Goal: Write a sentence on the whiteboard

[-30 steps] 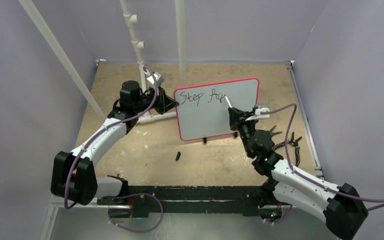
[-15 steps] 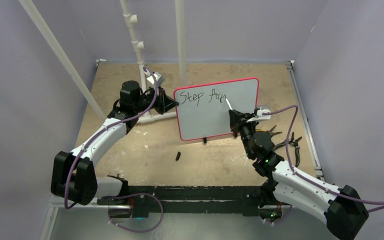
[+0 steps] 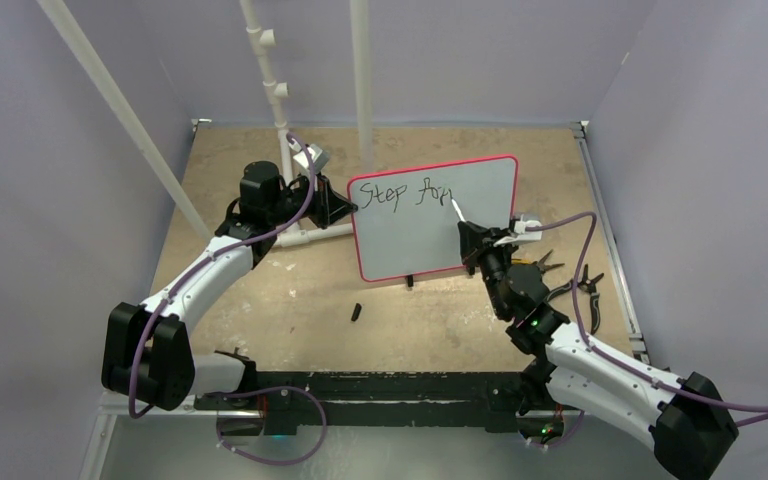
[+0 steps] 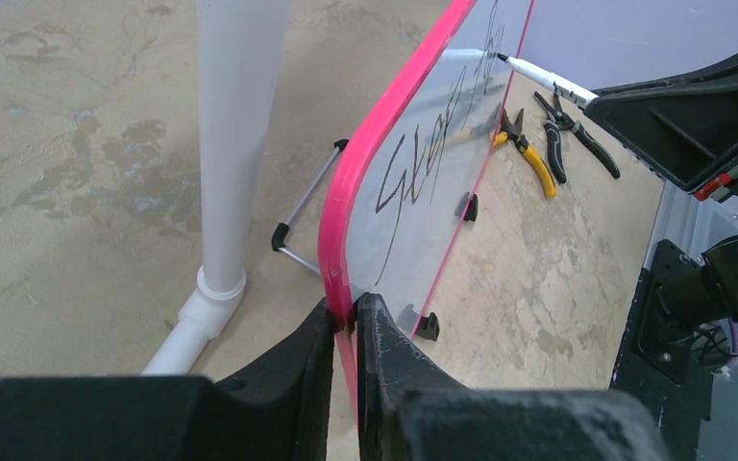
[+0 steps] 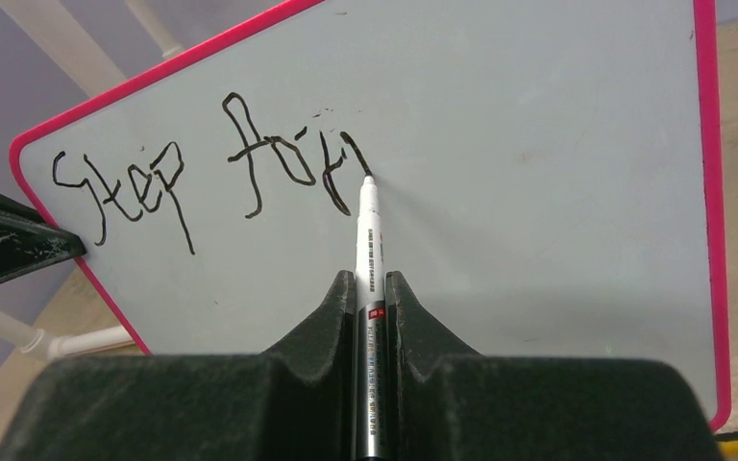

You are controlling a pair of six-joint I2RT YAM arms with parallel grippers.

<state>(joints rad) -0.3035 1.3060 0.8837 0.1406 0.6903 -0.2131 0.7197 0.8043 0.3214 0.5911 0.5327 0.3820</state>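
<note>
So far only "Step for" of the sentence (image 5: 178,187) is written on the whiteboard (image 3: 430,235), upright on the bench (image 3: 260,290); left pincer (image 4: 346,312) clamps its edge, right pincer (image 5: 370,283) grips the marker (image 5: 365,221), tip on the board; most words are left to write

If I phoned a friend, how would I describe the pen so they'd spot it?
Find the pink-framed whiteboard standing mid-table. At its right, the right arm's fingers pinch a slim white marker, tip on the board beside the black writing. Unlike the pliers lying flat nearby, it is held aloft.
</note>
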